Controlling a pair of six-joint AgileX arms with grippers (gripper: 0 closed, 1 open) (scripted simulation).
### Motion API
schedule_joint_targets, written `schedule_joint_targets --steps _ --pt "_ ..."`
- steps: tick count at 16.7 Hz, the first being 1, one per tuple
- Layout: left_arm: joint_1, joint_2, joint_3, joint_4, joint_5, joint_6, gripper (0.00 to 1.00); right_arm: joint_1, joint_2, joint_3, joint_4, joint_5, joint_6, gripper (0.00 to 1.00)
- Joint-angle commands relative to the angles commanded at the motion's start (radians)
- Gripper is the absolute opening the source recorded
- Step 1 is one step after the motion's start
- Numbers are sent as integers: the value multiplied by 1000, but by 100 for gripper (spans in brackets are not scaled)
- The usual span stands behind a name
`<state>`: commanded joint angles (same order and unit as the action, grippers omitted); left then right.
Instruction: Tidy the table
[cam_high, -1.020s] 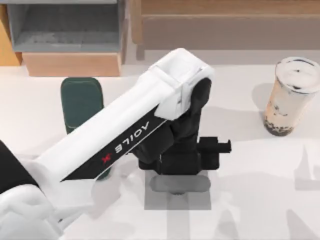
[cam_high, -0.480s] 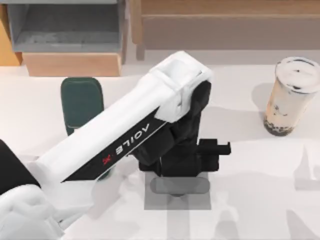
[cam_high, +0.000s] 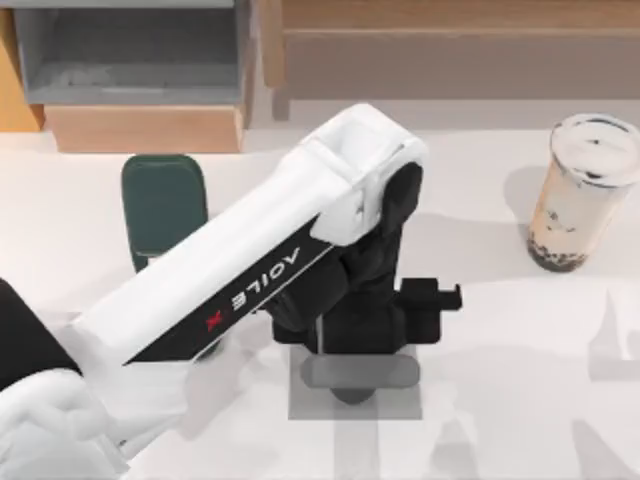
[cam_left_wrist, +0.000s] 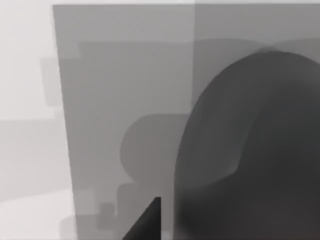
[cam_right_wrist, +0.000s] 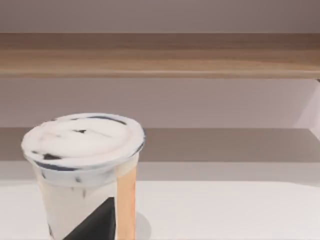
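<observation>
My left arm reaches from the lower left to the middle of the white table. Its black gripper hangs over a small grey square mat and has opened a little around a dark grey rounded object. In the left wrist view that object looms close above the mat, with one dark fingertip beside it. I cannot tell whether the object touches the mat. The right wrist view faces a bubble tea cup.
The bubble tea cup stands upright at the table's right. A dark green flat object lies at the left, partly under my arm. A wood-and-grey shelf unit and a long wooden shelf line the far edge.
My left gripper has sunk slightly toward the mat with the rounded object and opened a little. Nothing else has moved.
</observation>
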<state>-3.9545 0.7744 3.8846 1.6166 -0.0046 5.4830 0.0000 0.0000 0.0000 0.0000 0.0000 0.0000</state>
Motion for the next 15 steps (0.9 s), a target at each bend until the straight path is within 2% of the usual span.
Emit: schedule_joint_targets --steps 1,2,11,15 --pt "0 0 0 0 0 0 98 0 0 0 0 0 0 100" --pt "0 0 0 0 0 0 100 0 0 0 0 0 0 100" --pt "1 0 0 0 0 0 100 0 0 0 0 0 0 100" --pt "38 95 -6 -19 -27 -53 100 0 0 0 0 0 0 100"
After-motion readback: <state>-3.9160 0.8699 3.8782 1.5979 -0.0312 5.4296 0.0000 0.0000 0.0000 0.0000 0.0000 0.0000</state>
